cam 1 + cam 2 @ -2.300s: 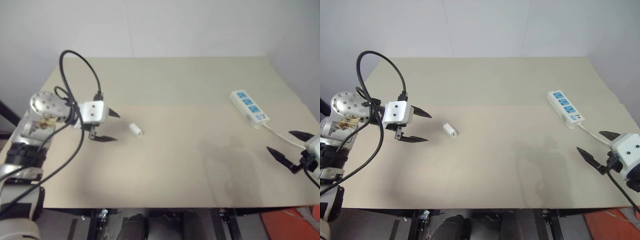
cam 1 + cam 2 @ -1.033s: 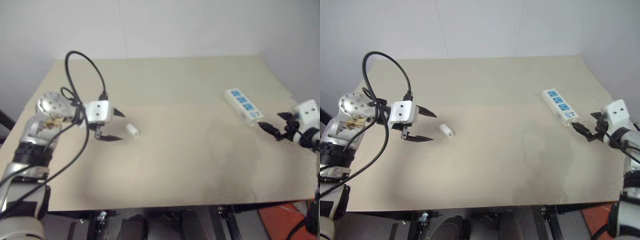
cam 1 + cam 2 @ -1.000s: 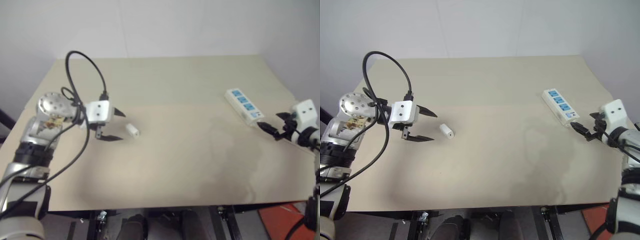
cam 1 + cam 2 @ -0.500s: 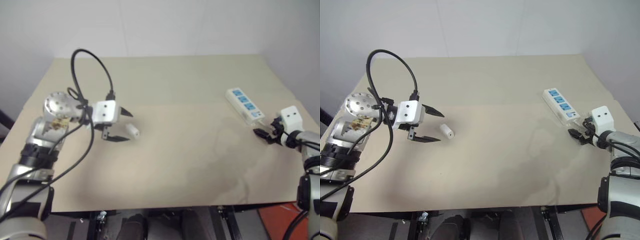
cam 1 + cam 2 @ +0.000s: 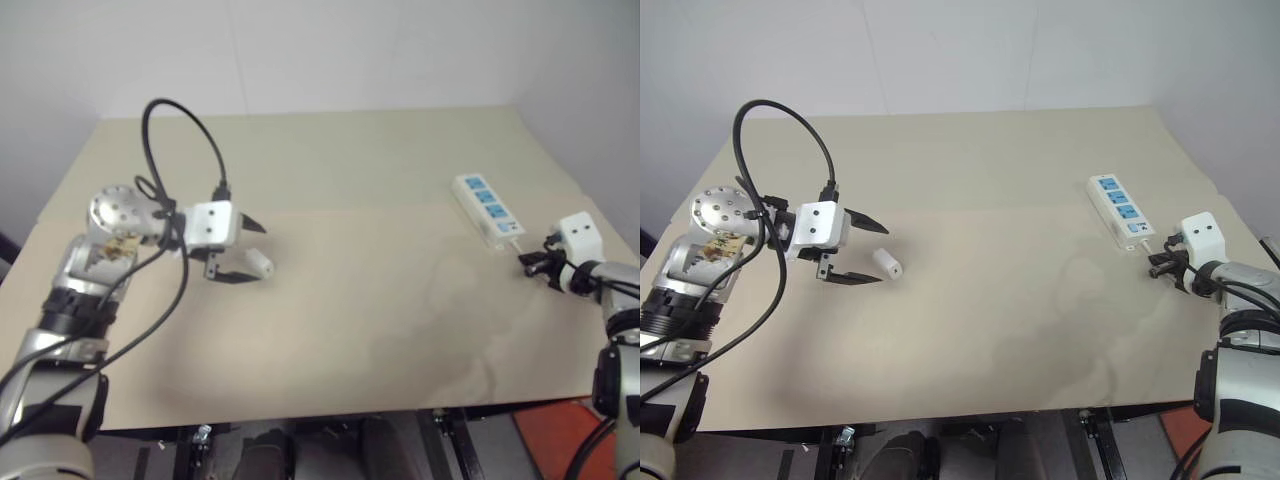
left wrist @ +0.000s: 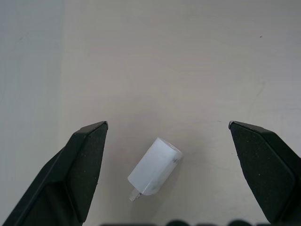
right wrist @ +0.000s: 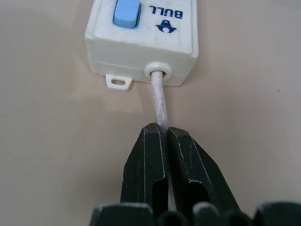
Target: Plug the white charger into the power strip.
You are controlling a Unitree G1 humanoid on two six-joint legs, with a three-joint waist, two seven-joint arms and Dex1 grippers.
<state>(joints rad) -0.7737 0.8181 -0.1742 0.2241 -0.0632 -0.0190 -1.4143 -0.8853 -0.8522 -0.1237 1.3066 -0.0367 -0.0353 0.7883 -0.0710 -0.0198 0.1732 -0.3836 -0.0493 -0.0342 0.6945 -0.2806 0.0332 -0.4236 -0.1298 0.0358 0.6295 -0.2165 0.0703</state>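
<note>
Head views: the table [image 5: 980, 330] is a plain beige sheet; the strip [image 5: 1118, 211] lies near its right edge, running away from the robot, blue sockets up; the cord [image 5: 1147, 243] leaves its near end; the right gripper [image 5: 1162, 264] sits just beyond that end, low over the table, fingers together on the cord; the charger [image 5: 887, 263] lies on its side on the left part of the table, well apart from the strip; the left gripper [image 5: 868, 254] is beside it with its fingers spread wide, the charger just off the tips.

Left wrist view: the charger [image 6: 154, 166] lies tilted on the table between the two black fingers [image 6: 84, 160], touching neither; a small metal prong shows at its near end; the fingers stand far apart.

Right wrist view: the strip's end [image 7: 146, 35] faces the camera, with a blue switch [image 7: 127, 12] and printed lettering on top; the cord [image 7: 158, 99] comes out of a round collar and runs straight into the closed fingers [image 7: 146, 167], clamped between them close to the strip.
</note>
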